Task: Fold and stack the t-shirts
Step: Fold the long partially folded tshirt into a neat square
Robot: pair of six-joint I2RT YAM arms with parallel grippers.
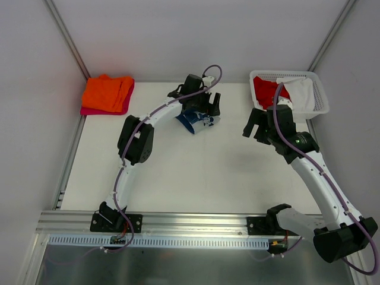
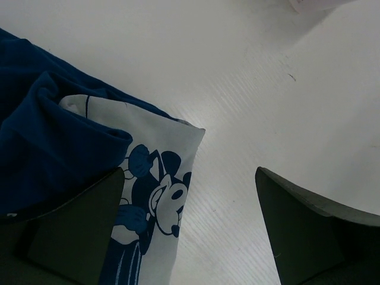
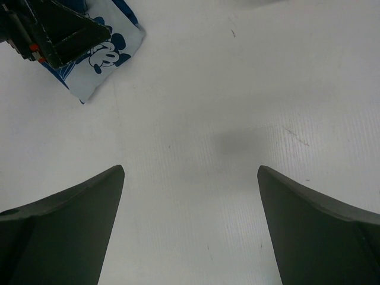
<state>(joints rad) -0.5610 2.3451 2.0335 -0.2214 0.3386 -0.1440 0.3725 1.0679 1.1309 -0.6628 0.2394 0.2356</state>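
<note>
The navy blue t-shirt (image 1: 193,120), crumpled with a white cartoon print showing, lies on the table at the back centre. My left gripper (image 1: 206,108) is open just over it. In the left wrist view (image 2: 190,228) the shirt (image 2: 53,136) lies under the left finger and the right finger is over bare table. My right gripper (image 1: 254,127) is open and empty above the table (image 3: 190,228), to the right of the shirt (image 3: 113,50). An orange t-shirt (image 1: 107,92) lies folded on a magenta-pink one (image 1: 98,111) at the back left.
A white lattice basket (image 1: 320,98) at the back right holds a red t-shirt (image 1: 265,92) and a white t-shirt (image 1: 301,92). Grey walls with metal posts close the table's back and sides. An aluminium rail runs along the near edge.
</note>
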